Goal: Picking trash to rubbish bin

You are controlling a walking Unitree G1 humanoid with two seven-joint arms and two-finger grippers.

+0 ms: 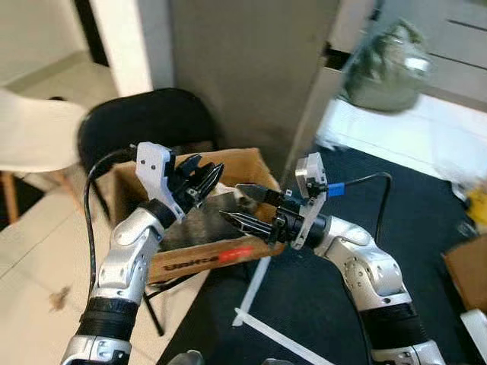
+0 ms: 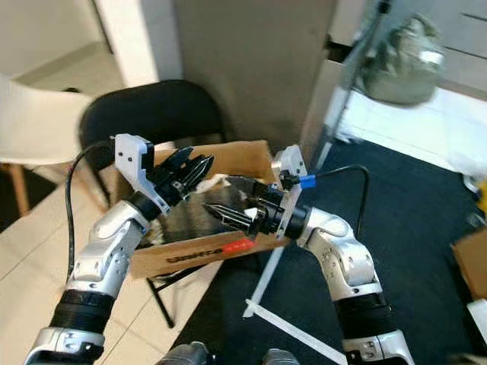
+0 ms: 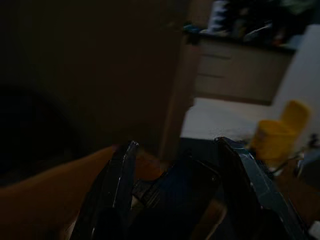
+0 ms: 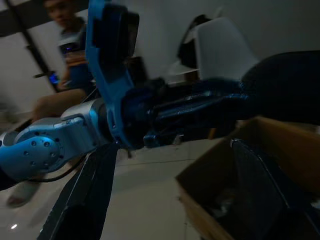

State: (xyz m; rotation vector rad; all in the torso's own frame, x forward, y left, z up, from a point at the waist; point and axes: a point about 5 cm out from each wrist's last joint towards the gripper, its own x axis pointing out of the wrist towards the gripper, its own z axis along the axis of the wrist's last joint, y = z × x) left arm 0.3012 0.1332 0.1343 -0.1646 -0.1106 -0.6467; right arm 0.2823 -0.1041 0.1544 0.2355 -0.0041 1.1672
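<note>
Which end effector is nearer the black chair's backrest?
Left. The left end effector hangs over the cardboard box, just in front of the black chair's backrest; the right end effector sits farther off, over the box's near side.

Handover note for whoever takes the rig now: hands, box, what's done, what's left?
Left hand: open, empty, over the cardboard box.
Right hand: open, empty, also over the box, facing the left one.
Box sits on the black chair and serves as the bin; some trash lies inside, hard to make out.
Done: nothing is held, so any drop looks finished.
Left: probably pull both arms back and look for more trash.
</note>
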